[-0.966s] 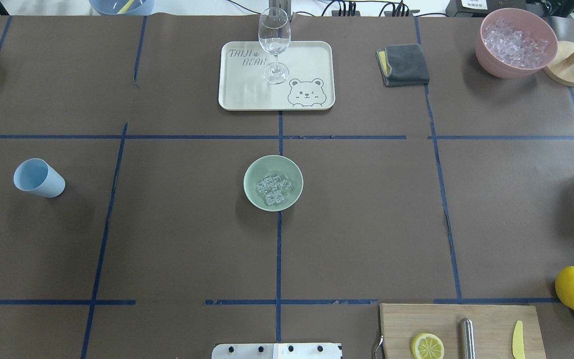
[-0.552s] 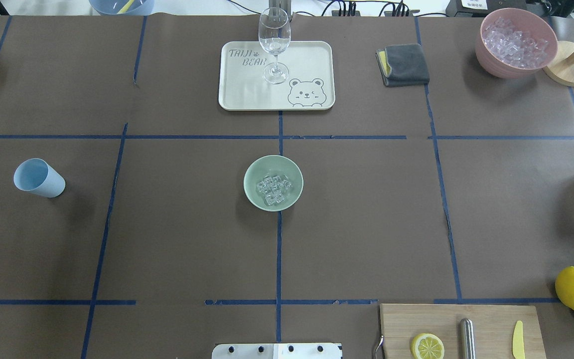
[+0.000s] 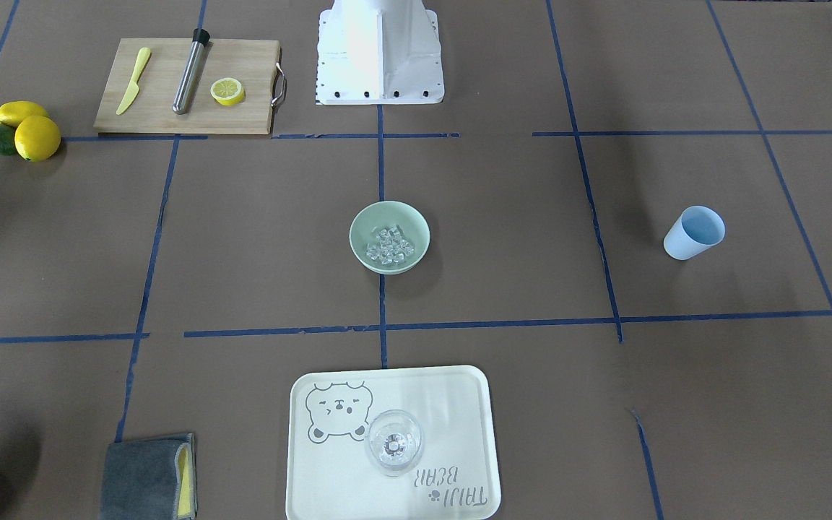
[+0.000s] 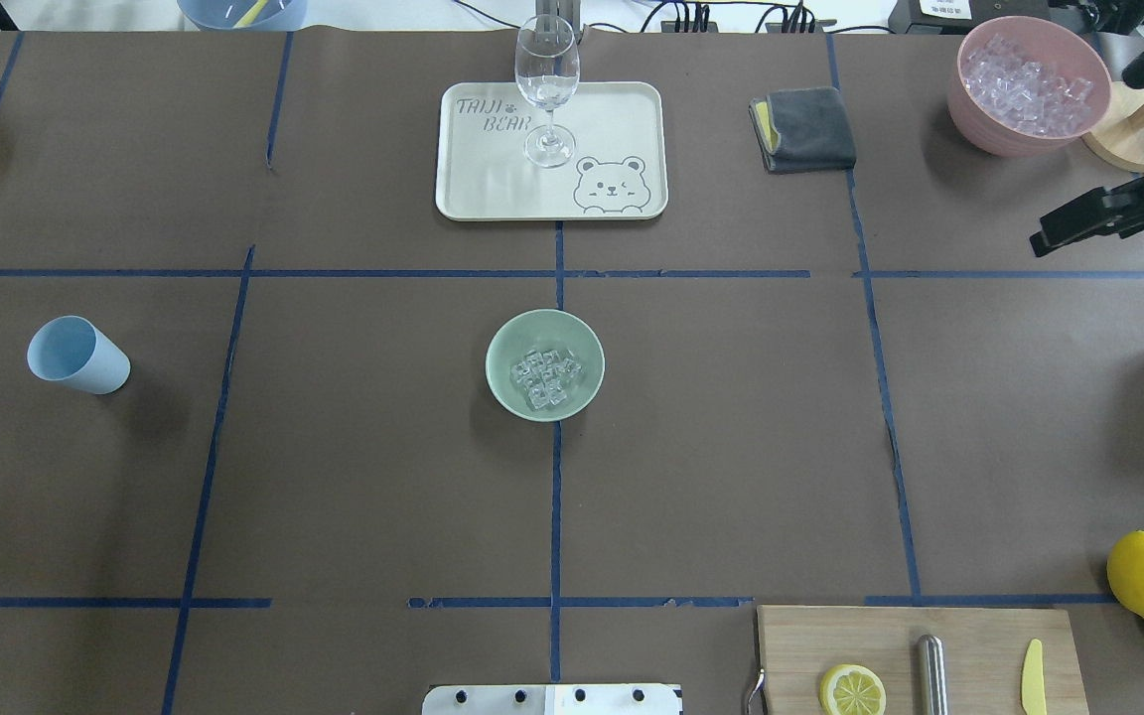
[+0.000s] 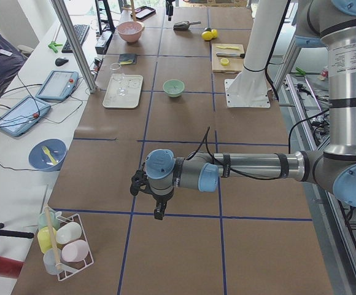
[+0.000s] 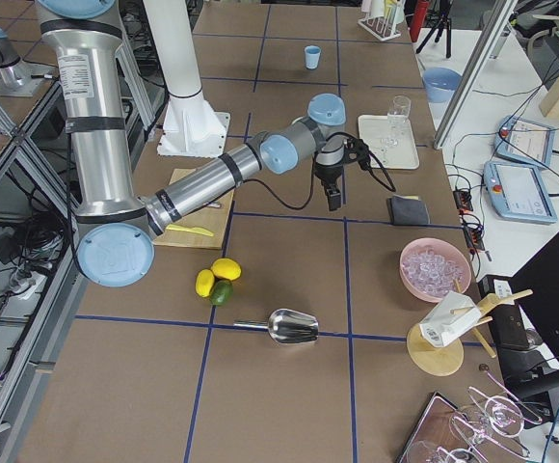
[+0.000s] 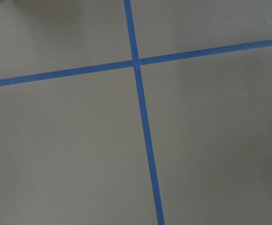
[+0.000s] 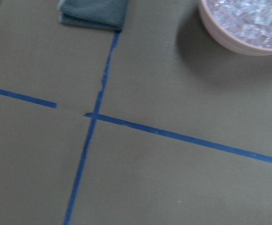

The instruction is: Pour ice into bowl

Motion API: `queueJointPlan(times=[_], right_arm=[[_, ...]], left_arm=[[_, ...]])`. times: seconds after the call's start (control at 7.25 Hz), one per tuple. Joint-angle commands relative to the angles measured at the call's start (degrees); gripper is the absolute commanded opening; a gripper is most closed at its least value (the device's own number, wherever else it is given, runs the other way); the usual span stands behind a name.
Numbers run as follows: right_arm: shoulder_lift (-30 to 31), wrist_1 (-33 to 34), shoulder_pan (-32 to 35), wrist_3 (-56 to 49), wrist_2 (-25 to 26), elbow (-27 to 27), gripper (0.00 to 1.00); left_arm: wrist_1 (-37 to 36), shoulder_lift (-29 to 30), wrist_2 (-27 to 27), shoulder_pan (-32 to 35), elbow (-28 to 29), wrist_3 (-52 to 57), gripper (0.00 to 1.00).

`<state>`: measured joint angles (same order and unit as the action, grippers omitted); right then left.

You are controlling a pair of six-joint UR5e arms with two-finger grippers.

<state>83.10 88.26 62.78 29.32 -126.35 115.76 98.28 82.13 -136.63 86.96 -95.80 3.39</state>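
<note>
The mint-green bowl (image 4: 507, 392) stands at the table's centre and also shows in the front view (image 3: 389, 263). A handful of clear ice cubes (image 4: 544, 377) lies inside it (image 3: 389, 247). The light blue cup (image 4: 75, 355) stands upright and empty far to the left. My right gripper (image 4: 1049, 238) hangs high at the back right, between the grey cloth and the pink container; I cannot tell whether it is open or shut. My left gripper (image 5: 158, 212) hovers over bare table at the left end, seen only from the side, so I cannot tell its state.
A pink container (image 4: 969, 114) full of ice stands at the back right beside a wooden stand (image 4: 1133, 139). A wine glass (image 4: 546, 89) stands on the bear tray (image 4: 622, 119). A grey cloth (image 4: 802, 129), a cutting board (image 4: 969, 636), lemons (image 4: 1143, 574) and a metal scoop (image 6: 289, 328) lie on the right.
My right gripper has come into the overhead view at the back right, near the pink container. The bowl, ice and cup have not moved.
</note>
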Motion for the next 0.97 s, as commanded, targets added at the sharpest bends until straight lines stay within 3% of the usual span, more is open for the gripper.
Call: queueJointPlan(times=[0.0, 0.28, 0.55, 0.83], right_arm=[[-3.8, 0.07, -11.84, 14.82, 3.04, 2.98, 1.0], [-10.38, 0.33, -25.09, 27.84, 12.3, 2.11, 1.0], [-20.3, 0.42, -28.49, 29.82, 13.59, -7.95, 1.0], [-23.41, 0.16, -30.77, 32.61, 16.65, -11.43, 1.0]], left_arm=[[0.34, 0.22, 1.0, 0.05, 1.23, -0.05, 1.0], [0.42, 0.32, 1.63, 0.05, 1.06, -0.05, 1.0], [0.51, 0.32, 1.63, 0.05, 0.88, 0.12, 1.0], [0.6, 0.23, 1.63, 0.05, 0.8, 0.38, 1.0]])
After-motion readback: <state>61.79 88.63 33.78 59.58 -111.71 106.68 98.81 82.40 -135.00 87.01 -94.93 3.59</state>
